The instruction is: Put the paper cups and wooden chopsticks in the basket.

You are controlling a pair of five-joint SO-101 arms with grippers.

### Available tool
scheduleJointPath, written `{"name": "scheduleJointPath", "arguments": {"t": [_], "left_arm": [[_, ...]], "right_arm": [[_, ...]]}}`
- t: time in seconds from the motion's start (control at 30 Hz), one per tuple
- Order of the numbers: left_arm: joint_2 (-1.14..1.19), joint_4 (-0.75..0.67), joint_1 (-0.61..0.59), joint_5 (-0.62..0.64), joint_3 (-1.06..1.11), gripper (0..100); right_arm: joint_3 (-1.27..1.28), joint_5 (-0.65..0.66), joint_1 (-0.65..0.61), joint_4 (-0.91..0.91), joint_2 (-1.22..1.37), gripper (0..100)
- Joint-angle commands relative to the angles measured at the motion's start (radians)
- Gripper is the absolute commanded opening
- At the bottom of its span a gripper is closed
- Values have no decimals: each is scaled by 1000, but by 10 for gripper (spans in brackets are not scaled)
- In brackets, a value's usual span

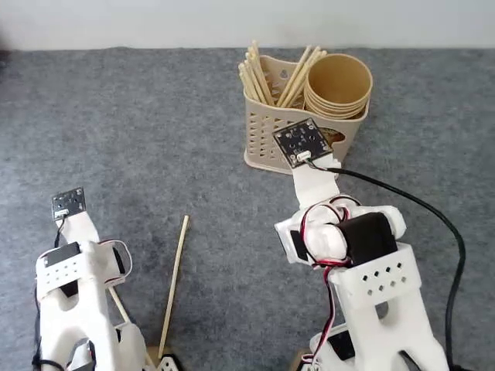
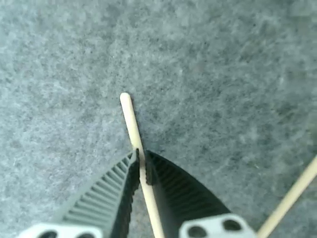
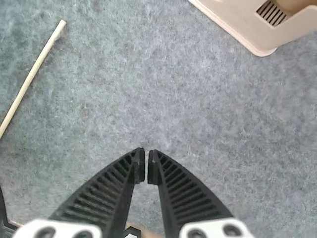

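A beige slotted basket (image 1: 267, 131) stands at the far middle of the grey carpet. It holds a stack of paper cups (image 1: 338, 83) and several wooden chopsticks (image 1: 259, 73). My left gripper (image 2: 142, 161) is shut on a chopstick (image 2: 130, 116) just above the carpet, near the front left. A short piece of that stick (image 1: 120, 305) shows beside the left arm (image 1: 73, 270). A second chopstick (image 1: 174, 286) lies loose on the carpet just to its right, the same stick (image 2: 290, 198) (image 3: 32, 77) in both wrist views. My right gripper (image 3: 147, 158) is shut on nothing, hanging over bare carpet in front of the basket (image 3: 247, 25).
The right arm (image 1: 348, 239) stands in front of the basket, its wrist camera board (image 1: 303, 143) overlapping the basket's front wall. A black cable (image 1: 418, 205) trails off to the right. Open carpet stretches across the left and middle.
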Motion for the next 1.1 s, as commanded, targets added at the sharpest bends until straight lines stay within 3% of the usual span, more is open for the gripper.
{"name": "scheduleJointPath", "arguments": {"t": [0.0,0.3,0.6,1.07], "left_arm": [[-25,-11,6,-11,-2,13],[-23,-11,-23,-12,-2,28],[-21,-9,-114,-12,-2,171],[-20,-28,-106,-38,5,22]], "right_arm": [[-5,-17,-2,-7,-21,33],[-3,-17,-2,-7,-25,33],[-3,-17,-4,-13,-21,33],[-3,-17,-5,-12,-28,33]]}}
